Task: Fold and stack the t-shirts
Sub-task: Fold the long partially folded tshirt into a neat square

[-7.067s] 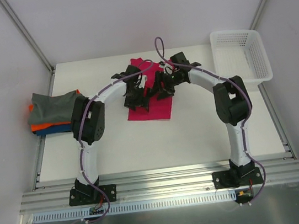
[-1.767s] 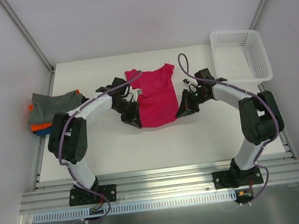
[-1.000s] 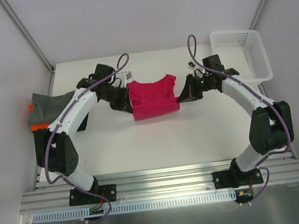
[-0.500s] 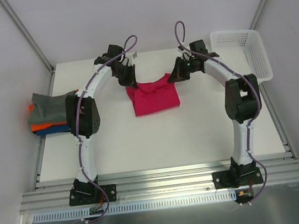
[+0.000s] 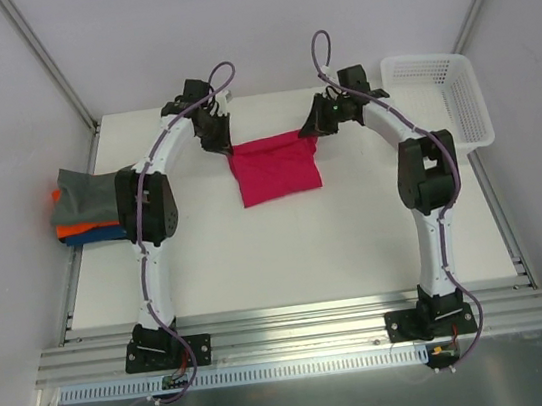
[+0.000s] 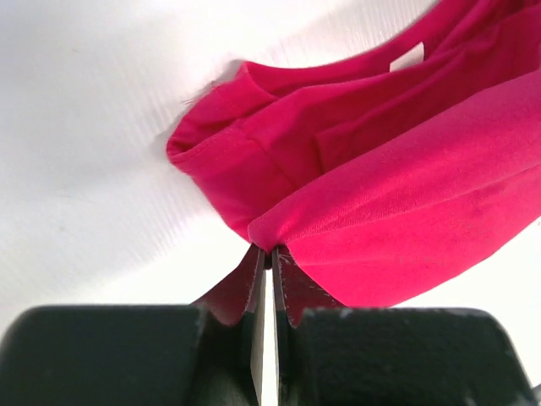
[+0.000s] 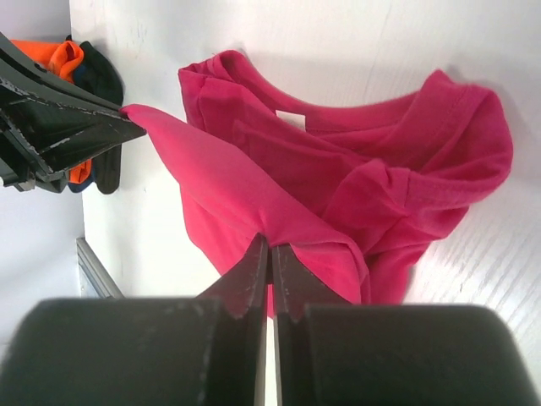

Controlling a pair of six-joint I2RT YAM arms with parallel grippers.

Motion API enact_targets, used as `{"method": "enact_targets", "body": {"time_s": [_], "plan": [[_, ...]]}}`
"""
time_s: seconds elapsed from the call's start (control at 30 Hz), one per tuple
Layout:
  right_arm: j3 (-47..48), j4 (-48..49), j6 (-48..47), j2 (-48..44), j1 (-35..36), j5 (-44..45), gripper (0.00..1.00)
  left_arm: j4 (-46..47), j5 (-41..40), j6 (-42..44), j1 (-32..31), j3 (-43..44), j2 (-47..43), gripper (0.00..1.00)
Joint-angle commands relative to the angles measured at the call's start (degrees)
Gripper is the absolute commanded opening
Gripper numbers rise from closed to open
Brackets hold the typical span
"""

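Observation:
The magenta-red t-shirt point(image 5: 274, 167) lies at the back middle of the table, its lower part doubled over toward the collar. My left gripper point(image 5: 220, 137) is shut on the folded layer's left corner point(image 6: 270, 250). My right gripper point(image 5: 310, 127) is shut on its right corner point(image 7: 270, 244). Between them the lifted edge stretches taut above the collar. The white neck label point(image 7: 290, 118) shows under that edge. Folded t-shirts point(image 5: 89, 203), grey on top with orange and blue below, sit stacked at the table's left edge.
A white lattice basket point(image 5: 420, 57) stands at the back right corner. The back wall is close behind both grippers. In the right wrist view my left gripper's fingers point(image 7: 76, 127) show at the left, with the stack point(image 7: 68, 59) behind them.
Over the last second both grippers carried the shirt's near edge away from the arm bases toward the back wall, doubling the cloth over itself. Both arms now reach further back.

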Motion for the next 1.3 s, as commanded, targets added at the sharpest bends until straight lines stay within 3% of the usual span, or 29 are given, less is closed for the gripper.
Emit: {"method": "enact_targets", "body": {"time_s": [0.0, 0.13, 0.17, 0.2, 0.23, 0.27, 0.3, 0.37, 0.4, 0.6, 0.7, 0.83, 1.03, 1.27], "plan": [[4.24, 2.43, 0.12, 1.27, -0.1, 1.3, 0.01, 0.91, -2.7, 0.97, 1.11, 3.78, -1.23, 0.0], [8.37, 2.69, -0.05, 4.26, 0.43, 2.88, 0.01, 1.27, -2.79, 0.79, 1.47, 7.29, 2.1, 0.0], [8.9, 2.69, -0.23, 5.49, 0.52, 3.32, 0.04, 1.35, -2.71, 0.62, 1.47, 8.08, 4.03, 0.0], [9.26, 2.69, -0.75, 5.85, 1.13, 4.02, 0.16, 1.35, -2.1, 0.79, 1.47, 8.96, 4.92, 0.03], [9.69, 2.17, -1.8, 6.29, 1.31, 4.46, 0.53, 1.35, -2.61, 0.62, 1.47, 9.67, 5.62, 0.29], [10.92, 1.56, -3.03, 6.64, 1.66, 5.08, 0.64, 1.35, -4.1, -0.08, 1.03, 10.46, 6.5, 0.59], [11.02, 0.94, -3.22, 6.64, 1.92, 6.39, 0.81, 1.44, -4.98, -0.26, 0.94, 10.73, 6.68, 0.82], [10.32, 0.24, -4.61, 5.51, 2.1, 7.28, 0.9, 1.35, -5.25, -0.61, 0.42, 10.56, 5.46, 0.88], [9.44, -0.46, -5.06, 2.89, 1.93, 7.63, 0.92, 1.35, -6.65, -1.14, 0.24, 10.21, 4.58, 0.93], [1.63, -2.22, -7.96, -9.59, 1.48, 5.71, 0.92, 1.71, -10.35, -1.05, -1.78, 2.74, -6.14, 0.97], [-0.84, -4.15, -7.53, -11.46, 2.19, 4.74, 0.92, 1.44, -8.95, -1.05, -1.87, -3.05, -10.01, 0.99], [-0.32, -7.41, -7.43, -8.66, 1.75, 2.53, 0.9, -0.49, -3.78, -0.88, -0.82, -7.72, -11.42, 0.99], [-1.91, -3.72, -4.46, -4.35, 1.92, -2.12, 0.89, -1.19, 4.58, -3.51, 2.6, -10.27, -8.27, 0.99], [4.41, -1.44, 0.29, 3.91, 1.75, -6.43, 0.89, -1.11, 10.56, -4.31, 6.56, -4.14, 0.07, 0.99]]}}
